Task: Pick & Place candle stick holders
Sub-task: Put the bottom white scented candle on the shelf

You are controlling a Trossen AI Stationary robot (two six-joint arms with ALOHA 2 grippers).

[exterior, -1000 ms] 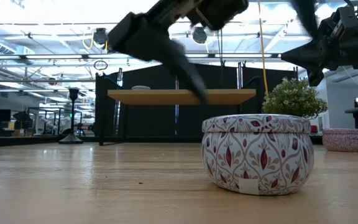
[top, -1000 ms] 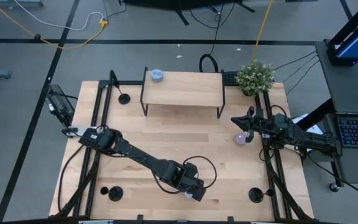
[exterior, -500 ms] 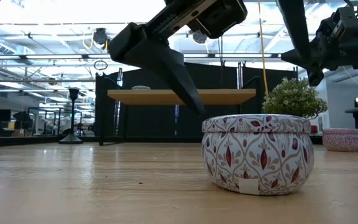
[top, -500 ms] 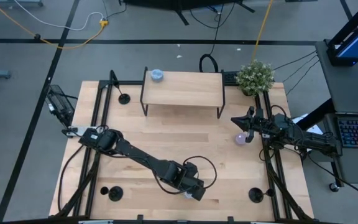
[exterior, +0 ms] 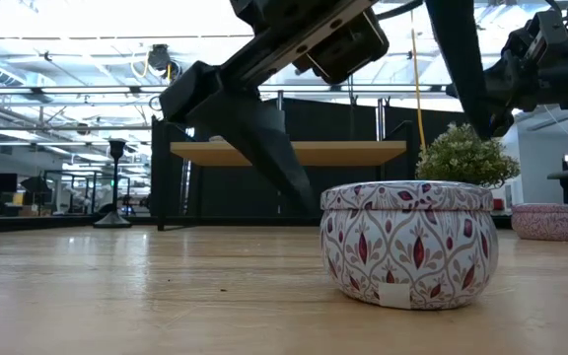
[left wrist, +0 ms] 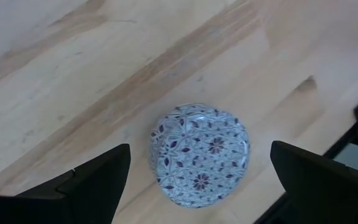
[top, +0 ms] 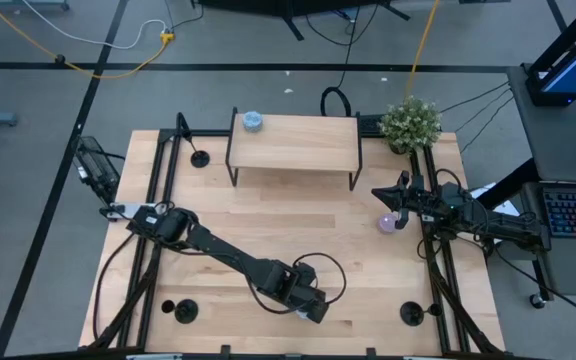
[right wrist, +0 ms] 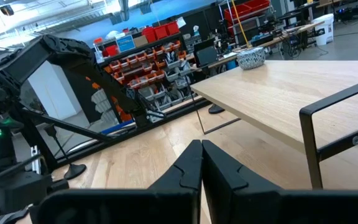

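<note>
On the pale wooden table point(top: 268, 215), near its front edge, the left gripper point(left wrist: 201, 167) hangs spread wide and empty, straddling from above a round white tin with a red leaf pattern point(exterior: 407, 242). The right gripper point(right wrist: 200, 147) waits pinched closed and empty near the right edge. Three matte black disc-based candle stick holders point(top: 200, 158) point(top: 186, 313) point(top: 411, 313) stand apart at the table's margins, apparently none yet picked or placed.

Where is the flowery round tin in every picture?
High view: tin hidden beneath the left gripper, near the table's front edge.
Low view: tin right of centre, up close on the table.
Left wrist view: tin in the middle, between the open fingers.
Right wrist view: not in it.
Shared landmark: the shelf.
</note>
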